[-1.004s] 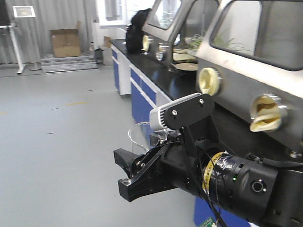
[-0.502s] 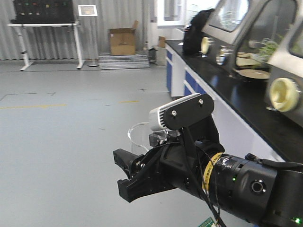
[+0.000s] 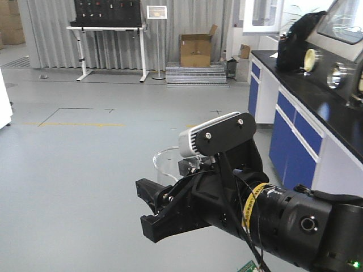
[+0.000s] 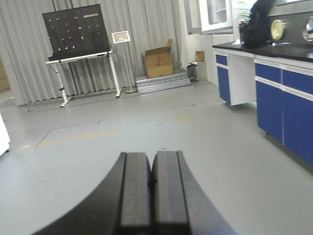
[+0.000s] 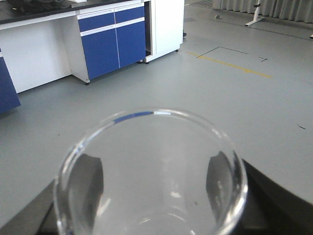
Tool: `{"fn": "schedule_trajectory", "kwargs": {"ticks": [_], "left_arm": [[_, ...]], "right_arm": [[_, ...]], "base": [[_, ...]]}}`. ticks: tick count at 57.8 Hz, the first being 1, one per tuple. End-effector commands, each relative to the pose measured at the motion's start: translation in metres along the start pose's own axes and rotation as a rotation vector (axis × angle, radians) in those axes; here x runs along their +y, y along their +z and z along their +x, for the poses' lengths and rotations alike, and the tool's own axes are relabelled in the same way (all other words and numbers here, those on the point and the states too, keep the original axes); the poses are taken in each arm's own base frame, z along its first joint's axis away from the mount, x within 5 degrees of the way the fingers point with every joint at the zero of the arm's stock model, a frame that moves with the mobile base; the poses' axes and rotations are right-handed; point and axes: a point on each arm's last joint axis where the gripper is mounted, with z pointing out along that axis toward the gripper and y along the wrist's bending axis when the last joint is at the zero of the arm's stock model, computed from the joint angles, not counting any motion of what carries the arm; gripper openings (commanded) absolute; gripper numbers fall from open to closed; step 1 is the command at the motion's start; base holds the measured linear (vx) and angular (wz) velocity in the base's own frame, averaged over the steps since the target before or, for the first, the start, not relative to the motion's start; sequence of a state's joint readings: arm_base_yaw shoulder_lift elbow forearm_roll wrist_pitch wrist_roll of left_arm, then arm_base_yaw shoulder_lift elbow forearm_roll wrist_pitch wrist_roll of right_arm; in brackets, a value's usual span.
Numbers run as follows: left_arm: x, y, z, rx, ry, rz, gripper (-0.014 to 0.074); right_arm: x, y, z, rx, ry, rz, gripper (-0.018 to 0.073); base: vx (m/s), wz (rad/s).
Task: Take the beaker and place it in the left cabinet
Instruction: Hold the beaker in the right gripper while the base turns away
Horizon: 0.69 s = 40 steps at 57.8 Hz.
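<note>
Clear glass cylindrical beaker (image 5: pixel 151 176) rides upright, clamped in the black right end effector (image 3: pixel 149 211) over grey floor (image 3: pixel 85 170); the black left end effector (image 4: pixel 152 164) is pressed together, empty. The pale left cabinet just shows at the far left edge of the front view.

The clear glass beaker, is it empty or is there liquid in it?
Empty. The right wrist view looks over the rim into the clear glass beaker and shows only bare glass, no liquid surface.
</note>
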State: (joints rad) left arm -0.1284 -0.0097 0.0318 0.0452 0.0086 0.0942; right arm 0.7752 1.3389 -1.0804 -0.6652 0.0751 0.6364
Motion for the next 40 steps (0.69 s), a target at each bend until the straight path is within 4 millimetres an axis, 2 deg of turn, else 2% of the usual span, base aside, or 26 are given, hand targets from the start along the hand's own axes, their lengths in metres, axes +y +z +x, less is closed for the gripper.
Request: {"fn": "schedule_trajectory", "kwargs": {"ticks": [1,40], "left_arm": [[0.0001,-0.0013,-0.0034,-0.086,-0.006,-0.008,0.0001],[0.0001,-0.0013,-0.0034,-0.086,-0.006,-0.008,0.0001]], "right_arm": [[0.0011,-0.0121,-0.0251,-0.122,-0.005,-0.032,0.0017],[0.0011,-0.0121,-0.0251,-0.122,-0.005,-0.032,0.0017]], "base": [[0.34,0.19],[0.45,0.07]]}}
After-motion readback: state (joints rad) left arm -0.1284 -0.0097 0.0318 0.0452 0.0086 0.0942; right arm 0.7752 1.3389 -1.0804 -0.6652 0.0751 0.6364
